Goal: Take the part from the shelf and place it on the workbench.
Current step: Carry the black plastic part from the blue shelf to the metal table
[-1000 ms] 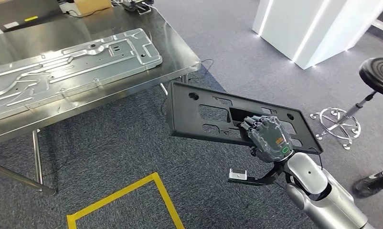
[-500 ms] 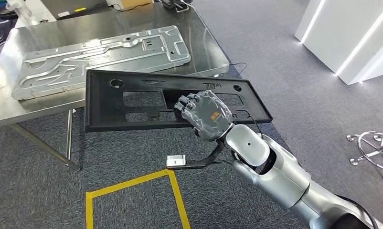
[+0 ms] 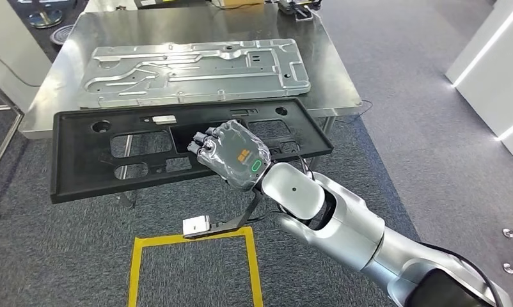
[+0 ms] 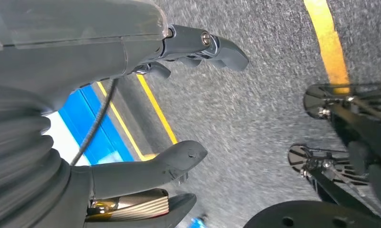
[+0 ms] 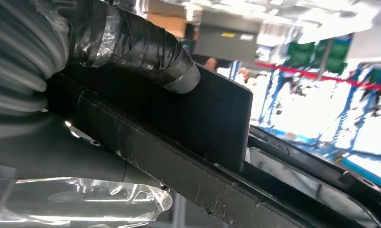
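Note:
My right hand [image 3: 231,153] grips a long black plastic panel [image 3: 100,166] with several cut-outs, its fingers hooked through a middle opening. The panel hangs level in front of the steel workbench [image 3: 68,51], its far edge over the bench's near edge. In the right wrist view the taped thumb [image 5: 146,50] presses on the black panel [image 5: 212,114]. My left hand [image 4: 131,95] hangs over the grey carpet with its fingers apart and nothing in it.
A large stamped metal plate [image 3: 196,67] lies across the workbench, taking most of its top. Yellow floor tape [image 3: 190,240] marks a square on the carpet below the panel. A white lit pillar [image 3: 497,70] stands at the right. Small items sit at the bench's far edge [image 3: 299,7].
The whole view has swung, so the workbench now lies straight ahead. My right hand still holds the black panel, which now reaches the bench's near edge.

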Controlling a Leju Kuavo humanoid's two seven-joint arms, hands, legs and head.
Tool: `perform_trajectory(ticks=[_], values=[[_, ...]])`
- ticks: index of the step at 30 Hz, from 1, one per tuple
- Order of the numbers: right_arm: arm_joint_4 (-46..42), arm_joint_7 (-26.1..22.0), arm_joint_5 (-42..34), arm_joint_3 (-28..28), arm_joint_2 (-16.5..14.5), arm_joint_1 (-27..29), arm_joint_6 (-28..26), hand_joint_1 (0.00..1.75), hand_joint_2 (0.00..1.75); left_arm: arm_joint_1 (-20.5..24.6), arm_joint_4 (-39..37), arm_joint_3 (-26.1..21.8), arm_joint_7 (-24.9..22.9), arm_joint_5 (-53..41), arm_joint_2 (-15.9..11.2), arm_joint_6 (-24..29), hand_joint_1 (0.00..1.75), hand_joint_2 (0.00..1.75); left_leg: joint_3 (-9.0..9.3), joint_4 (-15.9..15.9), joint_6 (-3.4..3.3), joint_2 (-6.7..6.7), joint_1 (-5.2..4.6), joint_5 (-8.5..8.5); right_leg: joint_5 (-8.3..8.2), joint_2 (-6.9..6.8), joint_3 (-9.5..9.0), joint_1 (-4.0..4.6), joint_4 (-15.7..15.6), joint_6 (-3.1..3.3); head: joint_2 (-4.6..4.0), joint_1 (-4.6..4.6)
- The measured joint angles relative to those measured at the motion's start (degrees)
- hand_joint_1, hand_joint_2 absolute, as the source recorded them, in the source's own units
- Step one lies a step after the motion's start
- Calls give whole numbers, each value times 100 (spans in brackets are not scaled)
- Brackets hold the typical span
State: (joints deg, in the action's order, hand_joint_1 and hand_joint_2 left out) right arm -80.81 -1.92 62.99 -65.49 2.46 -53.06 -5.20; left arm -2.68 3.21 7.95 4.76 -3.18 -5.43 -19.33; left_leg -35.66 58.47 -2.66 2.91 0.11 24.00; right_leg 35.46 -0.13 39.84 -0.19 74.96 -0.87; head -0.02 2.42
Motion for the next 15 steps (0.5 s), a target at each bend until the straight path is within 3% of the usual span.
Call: perform_trajectory(ticks=[1,2,4,6,8,9,10,12,13,15], values=[[18,9,-5,-34,-11,-5,37,175,175,-3,11,3,-1,-3,1,-3,0,175,11,3,0,93,-11,4,-175,21,-4,9,-132,28,0,0],[28,22,-13,-69,-28,-18,74,175,175,-6,22,4,-3,-6,1,-4,0,175,27,5,1,184,-24,9,-436,84,-109,17,-467,71,1,1],[40,52,-32,-131,-61,-54,132,175,175,-4,44,6,-5,-9,8,-7,0,175,37,10,15,339,-32,16,-837,366,-397,21,-1228,192,1,8],[60,70,-56,-180,-69,-89,143,175,175,-3,62,7,-3,-3,11,-14,0,175,10,7,65,474,14,16,-914,533,-542,40,-1576,261,0,15],[103,75,-87,-208,-64,-104,118,175,175,-33,71,7,12,12,7,-33,0,175,-7,-13,134,595,53,14,-914,416,-610,45,-1678,270,1,14],[136,76,-102,-212,-56,-104,96,175,175,-56,72,6,24,24,5,-45,0,175,-14,12,163,531,45,33,-926,348,-666,28,-1749,274,1,17],[174,80,-118,-213,-37,-105,67,175,175,-75,72,4,40,44,-1,-55,0,175,-55,108,189,383,34,96,-941,273,-729,5,-1822,275,1,24],[277,89,-144,-213,56,-106,8,175,175,-91,72,-4,85,93,-15,-68,0,175,-301,624,254,-30,34,370,-942,132,-829,-15,-1910,266,0,41],[346,93,-154,-213,129,-100,-13,175,175,-92,70,-13,113,117,-22,-73,0,175,-489,980,294,-154,62,529,-925,58,-853,-20,-1916,260,1,45],[499,92,-171,-213,288,-75,-23,175,175,-98,62,-34,171,144,-28,-85,0,175,-739,1415,381,-248,139,633,-878,-68,-875,-41,-1898,223,1,45]])
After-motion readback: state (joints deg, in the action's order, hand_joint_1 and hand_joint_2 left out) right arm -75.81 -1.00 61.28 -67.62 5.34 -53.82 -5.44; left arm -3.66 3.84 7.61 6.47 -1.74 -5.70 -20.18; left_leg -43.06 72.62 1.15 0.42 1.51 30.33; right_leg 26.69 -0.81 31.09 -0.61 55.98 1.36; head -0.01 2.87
